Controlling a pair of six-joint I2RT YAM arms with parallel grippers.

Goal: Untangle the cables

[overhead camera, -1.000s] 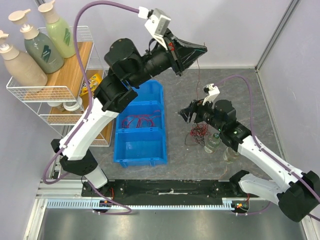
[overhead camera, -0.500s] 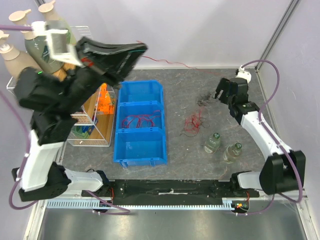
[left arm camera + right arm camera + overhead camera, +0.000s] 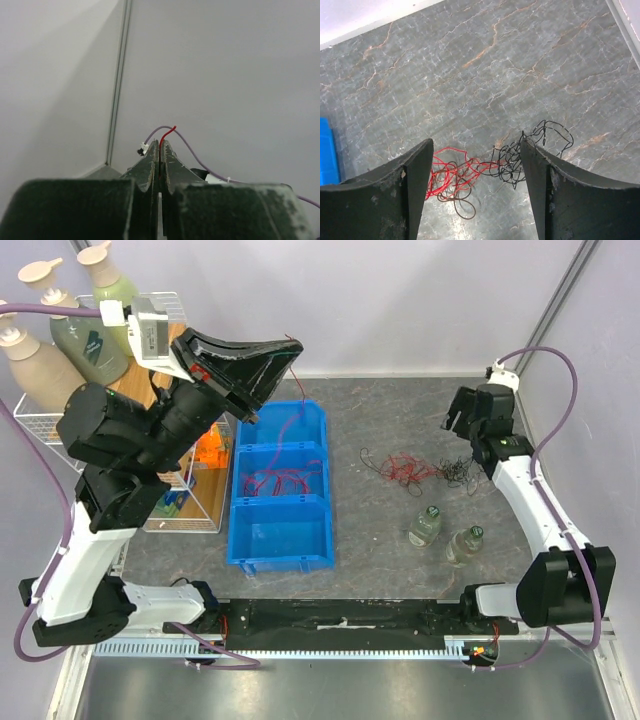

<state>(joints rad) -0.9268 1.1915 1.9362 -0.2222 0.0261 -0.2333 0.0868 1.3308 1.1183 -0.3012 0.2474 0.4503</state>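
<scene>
A loose tangle of red cables (image 3: 402,466) and black cables (image 3: 458,472) lies on the grey table right of the blue bin. In the right wrist view the red strands (image 3: 451,172) and black strands (image 3: 530,155) lie below and between the fingers. My right gripper (image 3: 455,423) is open and empty, raised above the tangle's right end. My left gripper (image 3: 283,353) is shut on a red cable (image 3: 290,422) and holds it high over the blue bin (image 3: 318,420); the wire hangs down into the bin's middle compartment. Its tip pokes out above the closed jaws (image 3: 168,135). More red cables (image 3: 284,483) lie in the middle compartment.
A wire rack (image 3: 120,425) with pump bottles (image 3: 88,335) stands at the left. Two small glass bottles (image 3: 425,525) (image 3: 465,543) stand on the table in front of the tangle. Walls close in at the back and right.
My left arm has swung left and now holds the red cable over the bin. The tangle has spread out wider to the right. My right gripper has moved well to the right.
</scene>
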